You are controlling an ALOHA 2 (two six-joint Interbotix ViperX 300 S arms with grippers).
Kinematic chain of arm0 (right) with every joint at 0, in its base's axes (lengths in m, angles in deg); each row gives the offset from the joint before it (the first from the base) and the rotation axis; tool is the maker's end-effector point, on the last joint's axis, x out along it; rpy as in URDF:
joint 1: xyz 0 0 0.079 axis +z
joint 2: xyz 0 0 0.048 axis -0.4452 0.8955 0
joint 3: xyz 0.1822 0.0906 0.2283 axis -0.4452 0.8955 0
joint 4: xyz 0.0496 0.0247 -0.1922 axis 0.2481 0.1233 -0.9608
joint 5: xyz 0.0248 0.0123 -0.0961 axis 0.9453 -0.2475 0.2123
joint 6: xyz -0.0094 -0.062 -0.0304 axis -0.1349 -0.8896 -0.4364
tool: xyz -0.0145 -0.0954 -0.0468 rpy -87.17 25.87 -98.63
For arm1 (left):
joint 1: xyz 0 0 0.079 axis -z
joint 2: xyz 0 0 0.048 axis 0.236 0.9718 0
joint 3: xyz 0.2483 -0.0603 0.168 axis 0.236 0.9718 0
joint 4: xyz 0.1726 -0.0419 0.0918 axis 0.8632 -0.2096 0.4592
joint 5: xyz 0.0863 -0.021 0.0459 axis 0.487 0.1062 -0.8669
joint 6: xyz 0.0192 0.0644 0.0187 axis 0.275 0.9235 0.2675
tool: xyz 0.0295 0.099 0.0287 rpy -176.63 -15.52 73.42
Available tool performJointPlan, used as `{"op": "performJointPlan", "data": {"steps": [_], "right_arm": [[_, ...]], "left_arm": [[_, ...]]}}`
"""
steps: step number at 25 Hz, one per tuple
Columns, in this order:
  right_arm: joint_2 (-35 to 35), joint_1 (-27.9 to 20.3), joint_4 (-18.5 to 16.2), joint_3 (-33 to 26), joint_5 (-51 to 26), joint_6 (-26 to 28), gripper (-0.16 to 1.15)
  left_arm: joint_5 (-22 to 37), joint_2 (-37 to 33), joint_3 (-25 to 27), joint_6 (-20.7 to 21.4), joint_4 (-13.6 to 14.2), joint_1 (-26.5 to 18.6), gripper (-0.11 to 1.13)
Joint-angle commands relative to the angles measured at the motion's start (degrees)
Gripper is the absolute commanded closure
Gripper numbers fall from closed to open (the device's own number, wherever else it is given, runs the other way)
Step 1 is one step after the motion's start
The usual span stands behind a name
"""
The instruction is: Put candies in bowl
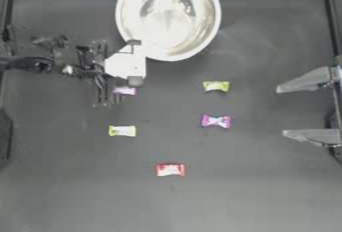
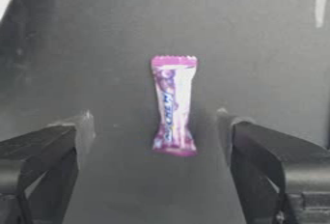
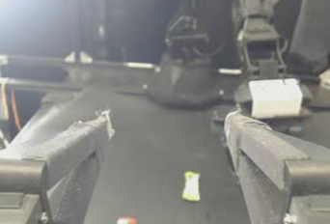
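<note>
The shiny bowl [image 1: 167,16] stands at the table's far edge, near the middle. Five candies lie on the table: a pink-purple one [image 1: 124,91], a yellow-green one [image 1: 216,86], another pink-purple one [image 1: 216,121], a second yellow-green one [image 1: 122,131] and a red one [image 1: 170,169]. My left gripper [image 1: 112,90] hangs over the first pink-purple candy [image 2: 172,107], open, with the candy lying between its jaws [image 2: 155,131] and untouched. My right gripper [image 1: 287,111] waits open at the right edge. Ahead of it lie a yellow-green candy [image 3: 191,186] and the red one [image 3: 127,220].
The left arm's white wrist block [image 1: 125,65] sits just beside the bowl's near-left rim. The dark table [image 1: 254,191] is bordered by a frame rail along its far edge.
</note>
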Motion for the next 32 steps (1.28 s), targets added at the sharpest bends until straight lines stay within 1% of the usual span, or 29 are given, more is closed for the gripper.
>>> {"op": "performJointPlan", "data": {"steps": [1, 7, 11, 14, 16, 17, 18, 20, 22, 24, 25, 28, 32], "right_arm": [[0.62, 0.0, 0.18, -0.79, 0.26, 0.0, -0.01], [0.7, 0.0, 0.18, -0.79, 0.18, 0.0, -0.01], [0.79, 0.0, 0.26, -0.79, 0.26, 0.09, -0.01], [1.05, 0.0, 0.26, -0.88, 0.26, 0.09, -0.01], [1.14, 0.0, 0.26, -0.88, 0.26, 0.09, -0.01], [1.23, 0.0, 0.26, -0.97, 0.26, 0.09, -0.01], [1.23, 0.0, 0.26, -0.88, 0.26, 0.09, -0.01], [1.23, 0.09, 0.26, -0.88, 0.26, 0.09, -0.01], [1.23, 0.0, 0.18, -0.97, 0.26, 0.09, -0.01], [1.23, 0.0, 0.26, -0.88, 0.26, 0.09, -0.01], [1.14, 0.0, 0.26, -0.88, 0.26, 0.09, -0.01], [1.23, 0.0, 0.26, -0.97, 0.18, 0.09, -0.01], [1.23, 0.0, 0.26, -0.88, 0.18, 0.09, -0.01]], "left_arm": [[-1.23, -0.18, -1.23, 0.09, -0.09, -0.18, -0.01], [-1.85, 1.41, -1.23, 0.88, -0.44, -0.18, -0.01], [-1.32, 2.99, -3.16, 1.05, -0.88, -0.35, 0.0], [0.26, 4.57, -4.57, 1.23, -0.88, -0.44, 0.03], [1.93, 5.36, -5.36, 2.29, -1.23, -0.44, 0.09], [2.81, 5.54, -5.62, 2.9, -2.02, -0.44, 0.14], [3.6, 5.54, -5.71, 3.78, -3.16, -0.44, 0.21], [5.36, 5.54, -6.06, 5.89, -5.89, -0.79, 0.39], [6.5, 5.63, -6.15, 8.0, -8.0, -0.88, 0.54], [6.94, 5.63, -6.24, 9.67, -9.49, -0.97, 0.66], [7.12, 5.63, -6.33, 10.02, -9.84, -0.97, 0.68], [7.47, 5.36, -6.59, 10.11, -10.2, -0.88, 0.67], [10.11, 4.13, -8.61, 10.11, -10.81, -0.79, 0.66]]}}
